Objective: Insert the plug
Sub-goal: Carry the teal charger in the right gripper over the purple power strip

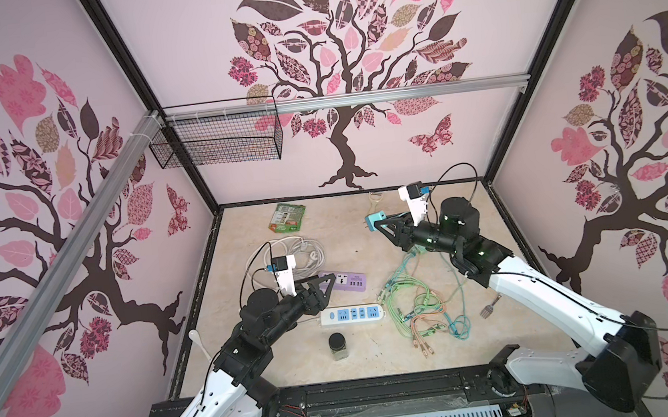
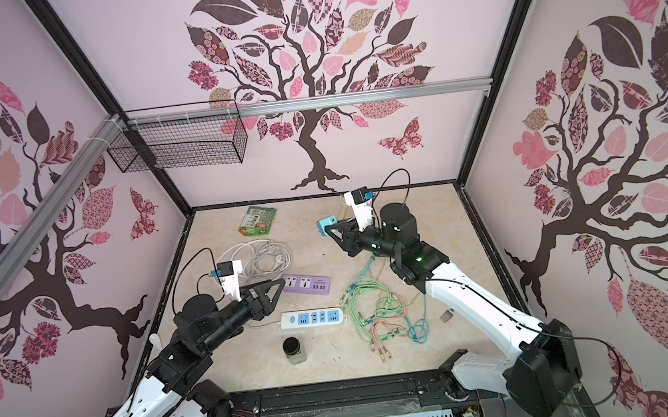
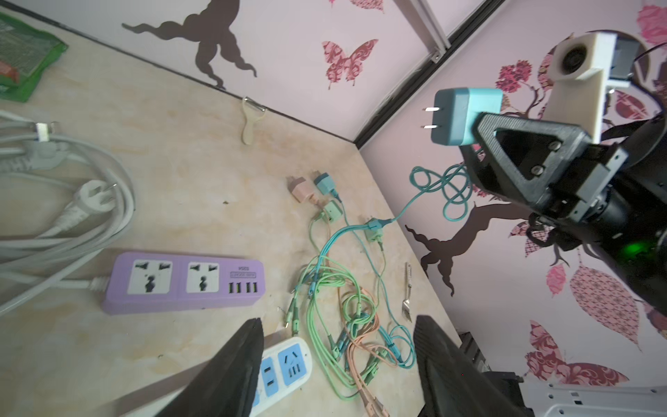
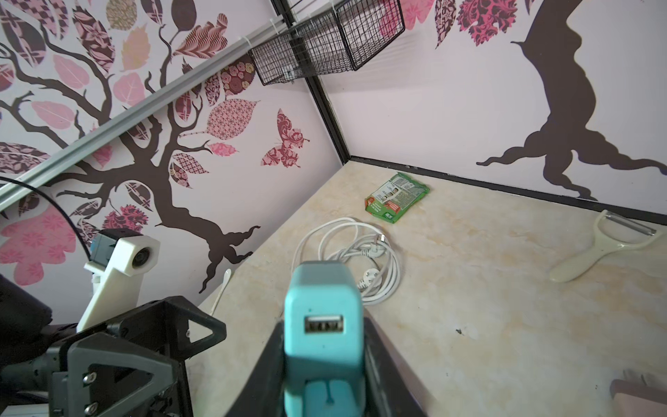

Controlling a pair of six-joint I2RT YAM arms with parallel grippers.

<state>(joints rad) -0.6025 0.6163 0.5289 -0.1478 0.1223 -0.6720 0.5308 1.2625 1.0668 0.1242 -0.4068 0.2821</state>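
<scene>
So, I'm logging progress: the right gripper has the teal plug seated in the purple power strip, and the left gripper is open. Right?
Not seated. The right gripper holds the teal plug in the air, prongs bare, apart from the purple power strip on the table; the left wrist view shows it. The left gripper is open.

Your beige tabletop [image 1: 368,235] carries a white power strip [image 1: 352,314] near its middle. In a top view, a purple power strip [image 1: 343,280] lies just behind it, with a coiled white cord [image 1: 307,249] and a green packet [image 1: 288,217] farther back. A black-lidded jar [image 1: 338,346] stands in front. Tangled charging cables [image 1: 421,305] and a fork [image 1: 490,307] lie to its right.
</scene>
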